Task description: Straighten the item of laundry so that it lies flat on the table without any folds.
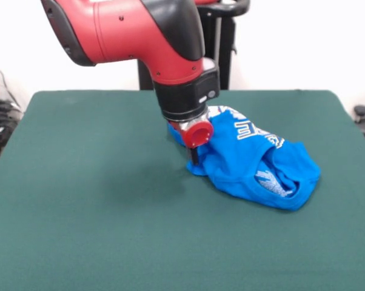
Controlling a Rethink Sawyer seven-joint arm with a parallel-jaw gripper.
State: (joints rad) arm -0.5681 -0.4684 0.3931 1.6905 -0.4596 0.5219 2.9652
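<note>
Beside tool [193, 162], crumpled T-shirt [255, 160] mid-table [79, 212].

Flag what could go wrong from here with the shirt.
1. The gripper sits at the left edge of the bunched T-shirt; a pull could drag the whole heap instead of spreading it.
2. The shirt is folded over itself, so the gripper may catch several layers.
3. Pressing low risks snagging the green table cloth.

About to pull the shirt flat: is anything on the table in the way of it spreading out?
Nothing visible. The blue shirt lies crumpled on the green table with bare cloth on every side. The tool is already at its left edge, with nothing between them.
</note>
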